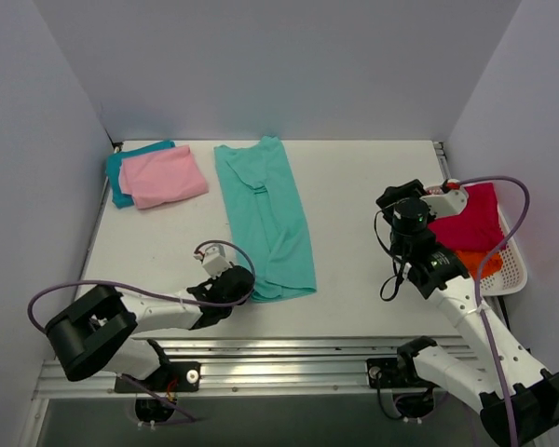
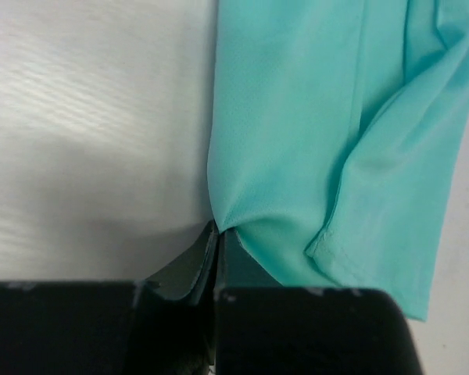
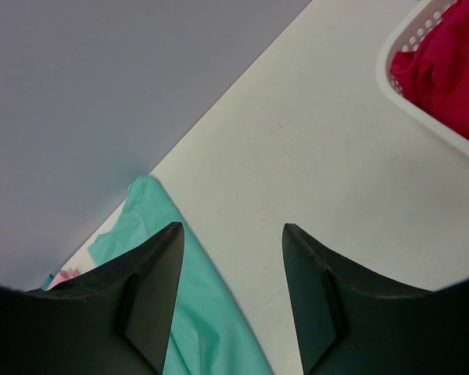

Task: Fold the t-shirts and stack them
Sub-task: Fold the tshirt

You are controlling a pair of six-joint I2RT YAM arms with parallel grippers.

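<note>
One corner: left end effector clamped on mint green t-shirt.
Right end effector: apart.
Tip: we'd lift slow, no tugging.

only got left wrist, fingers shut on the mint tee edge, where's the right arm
Observer: The right gripper hangs open and empty over the table, between the mint tee and a white basket.
Operator: whats in the basket
Observer: A crimson tee lying over an orange tee.
Operator: any folded yet
Observer: A pink tee sits folded on a teal tee at the far left corner.
</note>
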